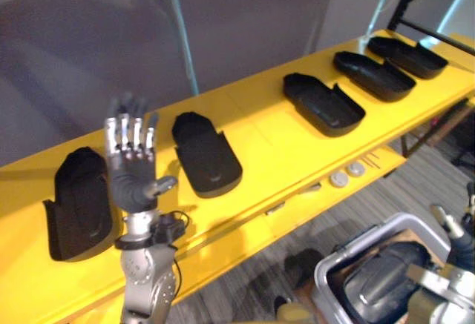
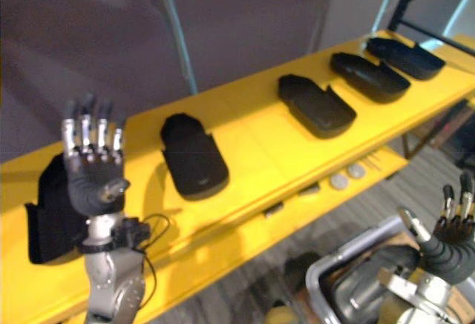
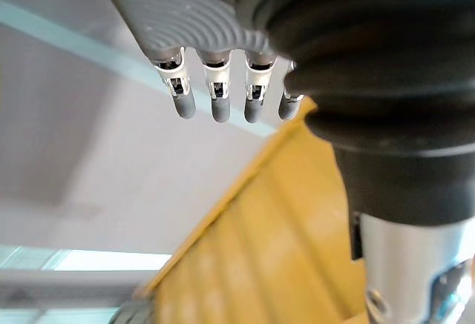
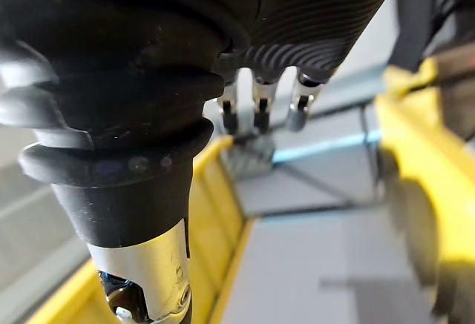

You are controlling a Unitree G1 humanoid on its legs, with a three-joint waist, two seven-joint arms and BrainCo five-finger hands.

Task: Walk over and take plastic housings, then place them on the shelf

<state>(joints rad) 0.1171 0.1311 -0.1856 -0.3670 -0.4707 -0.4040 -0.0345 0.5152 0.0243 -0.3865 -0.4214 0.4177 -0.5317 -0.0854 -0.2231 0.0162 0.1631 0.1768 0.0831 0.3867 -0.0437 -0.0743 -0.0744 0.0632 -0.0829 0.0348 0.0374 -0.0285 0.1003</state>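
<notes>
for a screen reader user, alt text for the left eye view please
The robot's left hand is raised, fingers straight, before a yellow shelf where five black plastic housings lie in a row. A grey bin holding a dark housing is at lower right.

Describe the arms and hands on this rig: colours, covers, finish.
Both match. The left hand and right hand have dark grey palms and silver fingers with dark tips. A dark ribbed cover runs over the back of the hand into a black bellows-like boot at the base of the thumb. Below that, the forearm is a silver-grey metal shell.
</notes>
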